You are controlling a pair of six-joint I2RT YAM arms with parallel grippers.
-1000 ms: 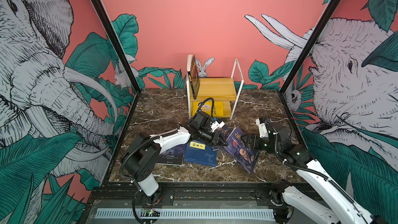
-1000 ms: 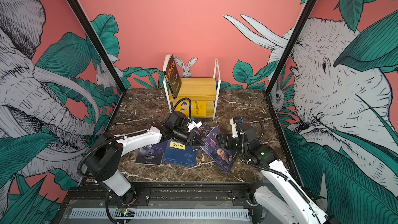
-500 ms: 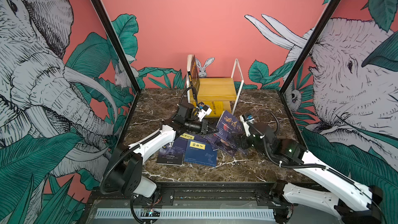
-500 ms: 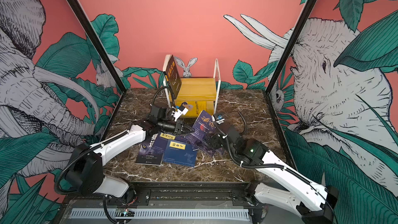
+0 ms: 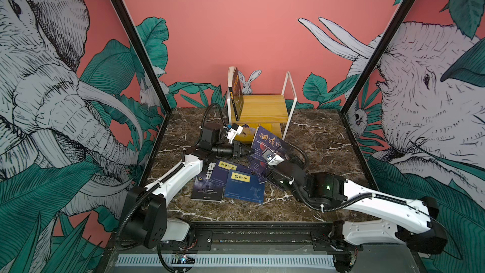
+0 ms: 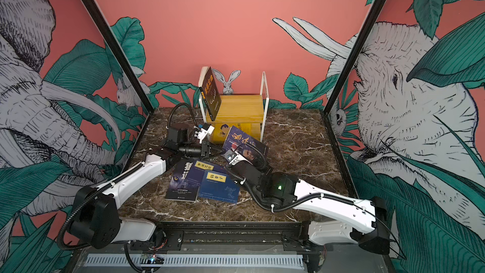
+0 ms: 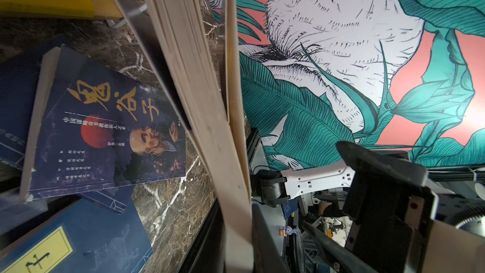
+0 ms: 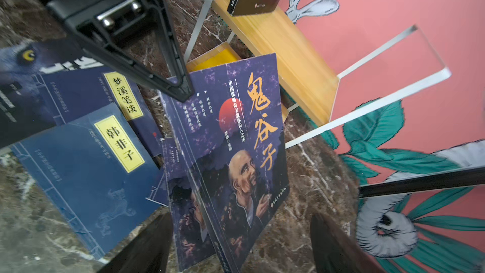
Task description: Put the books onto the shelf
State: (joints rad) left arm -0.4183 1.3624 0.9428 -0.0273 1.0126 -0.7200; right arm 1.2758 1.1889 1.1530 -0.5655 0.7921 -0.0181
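Since purple book (image 5: 270, 139) rose — right end effector (image 8: 238, 242) straddles it.

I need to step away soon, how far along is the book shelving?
Done: nothing yet; the shelf holds only a brown book and a yellow book. In hand: the left fingers pinch a corner of one purple book, tilted up, with the right fingers open either side of its lower edge. Left: that book, the second purple book, the wolf book and the navy books on the table.
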